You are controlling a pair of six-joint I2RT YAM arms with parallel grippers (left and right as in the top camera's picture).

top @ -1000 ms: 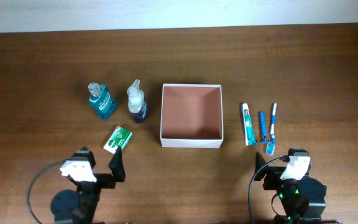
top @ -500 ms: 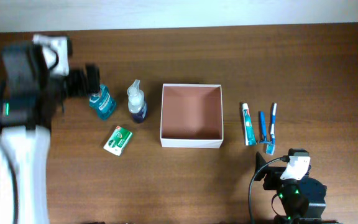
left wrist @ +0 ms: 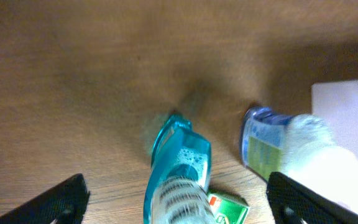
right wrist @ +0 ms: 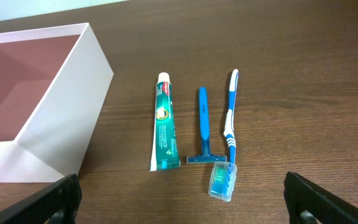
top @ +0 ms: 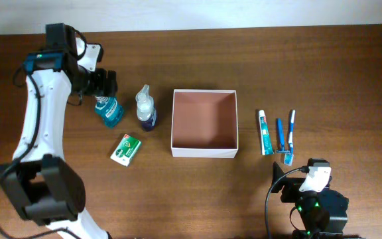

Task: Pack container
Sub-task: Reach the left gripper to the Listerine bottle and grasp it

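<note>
The container (top: 203, 153) is a square white-walled box with a brownish-pink inside, at the table's middle; its wall also shows in the right wrist view (right wrist: 61, 118). A teal mouthwash bottle (top: 109, 111), a spray bottle (top: 146, 109) and a green-and-white carton (top: 126, 149) stand left of it. My left gripper (top: 103, 86) is open, its fingers apart on either side of the mouthwash bottle's (left wrist: 179, 155) top, not touching it (left wrist: 179, 208). My right gripper (top: 289, 180) is open and empty near the front edge (right wrist: 185, 208).
Right of the container lie a toothpaste tube (top: 264, 133), a blue razor (top: 280, 136) and a blue-and-white toothbrush (top: 290, 129) with a clear cap, side by side. They also show in the right wrist view: the tube (right wrist: 162, 121), the razor (right wrist: 203, 124), the toothbrush (right wrist: 230, 112).
My left arm has swung from its rest at the front left out to the far left and now sits over the mouthwash bottle. The right arm has not moved.
</note>
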